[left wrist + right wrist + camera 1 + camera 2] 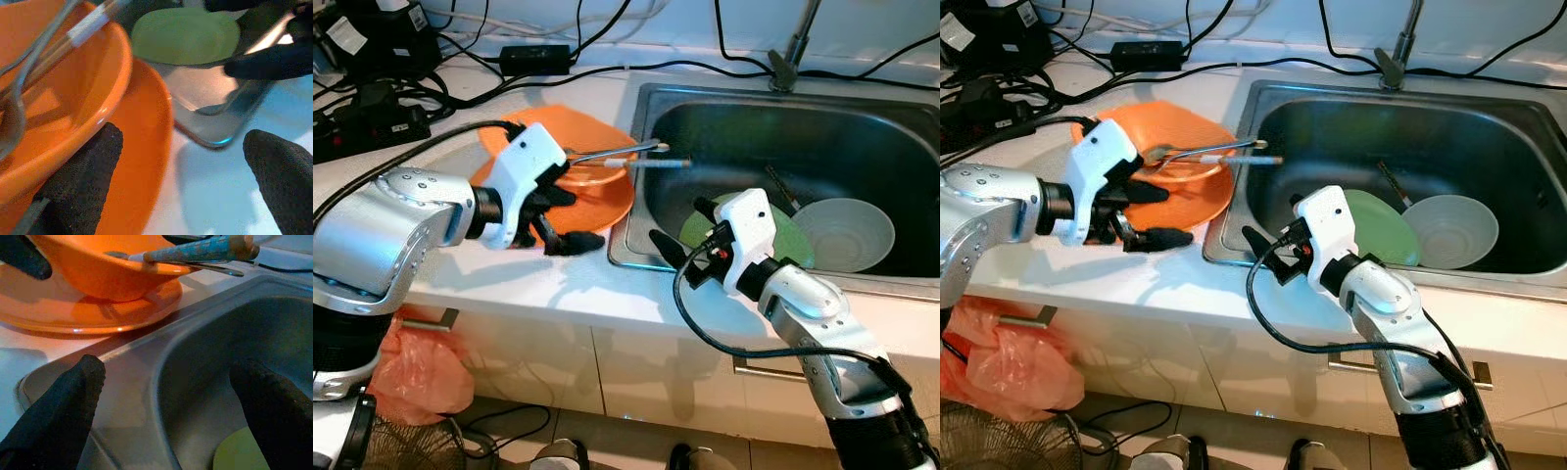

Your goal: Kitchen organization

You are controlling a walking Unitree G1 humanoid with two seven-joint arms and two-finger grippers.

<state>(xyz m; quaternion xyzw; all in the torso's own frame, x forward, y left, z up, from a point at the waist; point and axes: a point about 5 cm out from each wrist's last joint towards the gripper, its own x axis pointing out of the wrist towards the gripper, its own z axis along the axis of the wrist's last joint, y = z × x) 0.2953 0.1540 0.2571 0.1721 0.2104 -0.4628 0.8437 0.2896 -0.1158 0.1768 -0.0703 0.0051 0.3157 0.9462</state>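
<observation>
Dishes are being sorted between the counter and the sink, and the work is judged to be only partly done. An orange bowl [1175,162] is being kept on an orange plate [1197,204] on the white counter [1175,279], just beside the steel sink [1489,137]; a metal spoon [1197,151] and a chopstick [1252,160] are being carried across the bowl, their ends reaching out over the sink edge. Inside the sink a green plate [1376,227] and a white bowl [1449,230] are being left lying side by side, touching or nearly so, with a dark utensil [1393,184] propped behind them.

The left gripper [1154,215] is being held at the near rim of the orange plate, its jaws released and empty, one finger [80,183] against or just beside the plate rim, the other over bare counter. The right gripper [1278,240] is being held over the near left corner of the sink, jaws likewise spread apart and grasping nothing, with the green plate just beyond one finger [274,406].

What is left, by this reading, is the gathering of the sink pieces and the putting away of the orange stack; cables [1058,59] along the back of the counter are being left untouched.
</observation>
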